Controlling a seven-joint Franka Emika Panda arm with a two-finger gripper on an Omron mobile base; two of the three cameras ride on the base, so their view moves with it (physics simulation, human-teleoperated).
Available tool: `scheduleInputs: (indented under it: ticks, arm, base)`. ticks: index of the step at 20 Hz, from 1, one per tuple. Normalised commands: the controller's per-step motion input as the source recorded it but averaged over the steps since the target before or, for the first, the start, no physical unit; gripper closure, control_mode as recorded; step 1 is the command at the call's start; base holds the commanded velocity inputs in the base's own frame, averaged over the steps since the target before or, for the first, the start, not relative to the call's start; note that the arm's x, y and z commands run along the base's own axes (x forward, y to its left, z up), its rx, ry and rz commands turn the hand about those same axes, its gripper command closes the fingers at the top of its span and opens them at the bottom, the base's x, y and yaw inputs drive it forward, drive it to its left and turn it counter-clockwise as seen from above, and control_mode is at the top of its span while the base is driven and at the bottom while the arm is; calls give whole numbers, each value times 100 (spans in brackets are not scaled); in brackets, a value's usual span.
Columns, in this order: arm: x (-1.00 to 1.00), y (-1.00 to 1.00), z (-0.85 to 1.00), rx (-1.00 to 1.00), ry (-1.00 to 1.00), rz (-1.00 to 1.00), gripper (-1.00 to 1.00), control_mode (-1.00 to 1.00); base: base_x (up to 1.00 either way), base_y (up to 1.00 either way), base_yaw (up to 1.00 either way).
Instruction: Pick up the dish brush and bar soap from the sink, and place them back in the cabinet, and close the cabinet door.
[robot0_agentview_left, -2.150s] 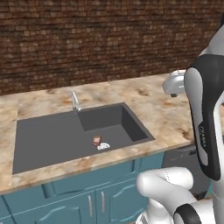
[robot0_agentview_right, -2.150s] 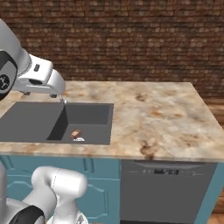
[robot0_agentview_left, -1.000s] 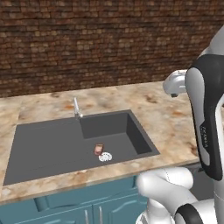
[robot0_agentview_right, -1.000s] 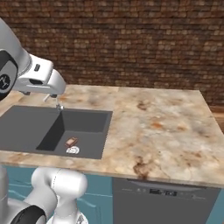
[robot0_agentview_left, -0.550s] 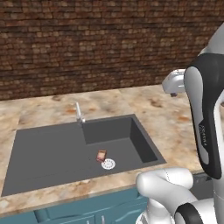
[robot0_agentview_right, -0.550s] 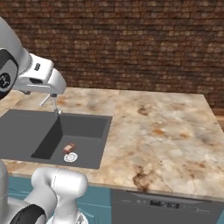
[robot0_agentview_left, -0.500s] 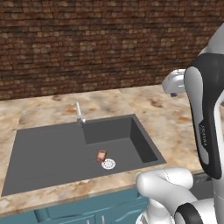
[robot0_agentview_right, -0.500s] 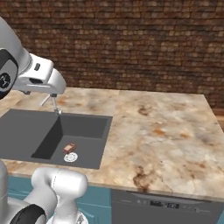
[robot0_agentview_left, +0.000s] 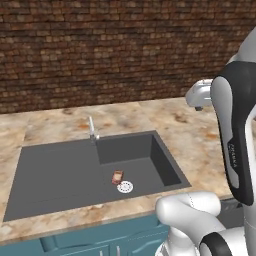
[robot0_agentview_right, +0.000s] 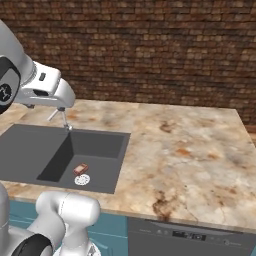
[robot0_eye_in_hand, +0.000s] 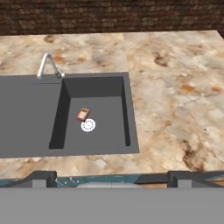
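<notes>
Closer now, since the base rolled forward, the bar soap (robot0_agentview_left: 117, 176), a small reddish-brown block, lies in the matte grey sink's (robot0_agentview_left: 60, 172) deeper section beside the white perforated drain disc (robot0_agentview_left: 125, 187). Speckled stone counter (robot0_agentview_right: 185, 150) surrounds it. Tool (robot0_eye_in_hand: 111, 178) fingers stand spread, empty.

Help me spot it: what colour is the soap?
Reddish-brown bar soap, clearest in the hand view.

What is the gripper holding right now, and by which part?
Nothing is held. The gripper is open, its fingers spread wide with nothing between them, high above the sink. The bar soap lies in the deeper section beside the drain.
</notes>
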Motion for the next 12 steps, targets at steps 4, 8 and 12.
scheduleInputs:
  ticks: [4,8,12]
  arm:
    - [0,0,0,0,0,0,-100,100]
    - [0,0,0,0,0,0,-100,-100]
    - [6,9,-9,0,0,0,-100,-100]
  base:
    - [1,0,2]
    - [0,0,0]
    - [0,0,0]
